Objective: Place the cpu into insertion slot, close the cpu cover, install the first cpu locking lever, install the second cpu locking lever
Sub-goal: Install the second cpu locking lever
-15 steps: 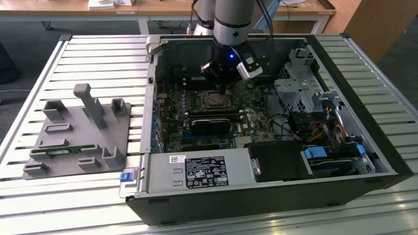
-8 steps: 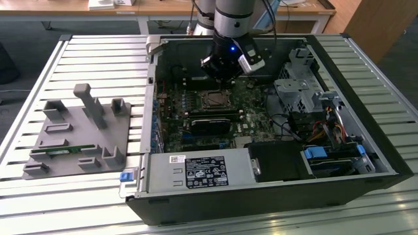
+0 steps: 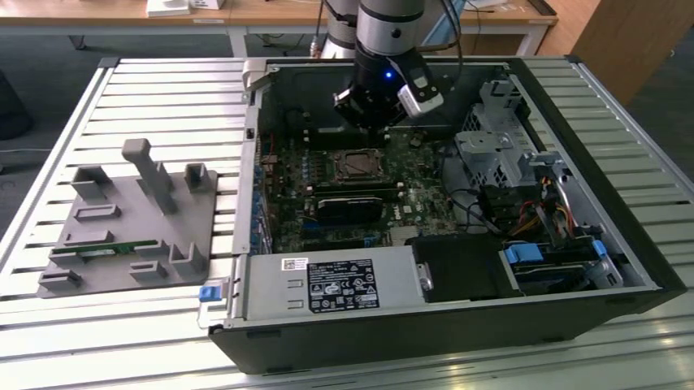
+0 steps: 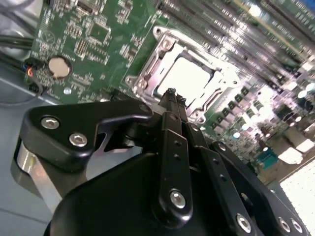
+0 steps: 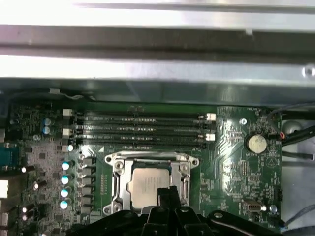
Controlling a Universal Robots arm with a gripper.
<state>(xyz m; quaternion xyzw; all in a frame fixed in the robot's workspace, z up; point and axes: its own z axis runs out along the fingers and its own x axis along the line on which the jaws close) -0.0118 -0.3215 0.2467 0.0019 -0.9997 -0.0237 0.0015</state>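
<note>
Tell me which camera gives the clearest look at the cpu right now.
The first wrist view: the cpu faces the camera squarely, seated inside the cpu cover. In the second wrist view it appears slanted behind the gripper. In the exterior view it is a small square below the arm.

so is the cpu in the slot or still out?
In. The cpu lies flat inside the insertion slot, framed by its metal rim, in both wrist views.
</note>
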